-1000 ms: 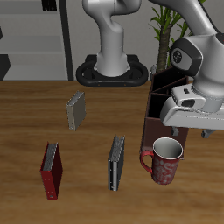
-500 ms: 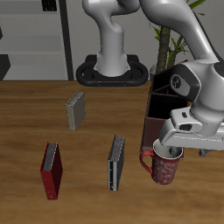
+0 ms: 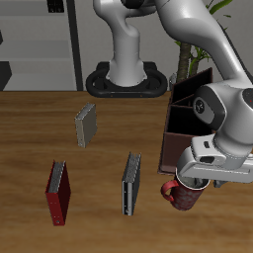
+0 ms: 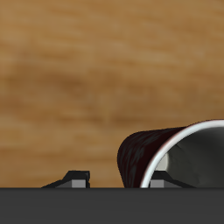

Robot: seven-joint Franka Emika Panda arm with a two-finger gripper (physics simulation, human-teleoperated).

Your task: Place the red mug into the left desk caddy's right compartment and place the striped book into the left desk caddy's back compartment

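- The table [image 3: 30, 138] is a warm brown wood-grain surface; in the wrist view the same grain fills most of the picture, blurred.
- At the table's back the robot's white base stands on a dark round plate [image 3: 126, 79].
- Behind the table there are pale grey shelves [image 3: 40, 40] and a green plant [image 3: 188, 30].
- The left desk caddy [image 3: 183, 124] is a dark reddish-brown box with thin walls; the arm hides much of it, but some of its compartments can be told apart here.
- The red mug [image 3: 186, 194] stands on the table just in front of the caddy, nearer the table's front edge, and outside the caddy. Its handle sticks out toward the striped book.
- The gripper [image 3: 194, 181] is low over the mug, right at its rim. In the wrist view the mug [image 4: 175, 157] shows its white inside and dark red wall, with one fingertip [image 4: 157, 184] at the rim and the other fingertip [image 4: 79, 179] outside the wall.
- The fingers are spread, but whether they press on the mug's wall cannot be told.
- The striped book [image 3: 130, 184] stands on its edge on the table beside the mug, apart from it and farther from the caddy.
- A red book [image 3: 57, 192] stands well beyond the striped book from the caddy.
- A grey-beige book [image 3: 87, 125] stands farther back than both of them.
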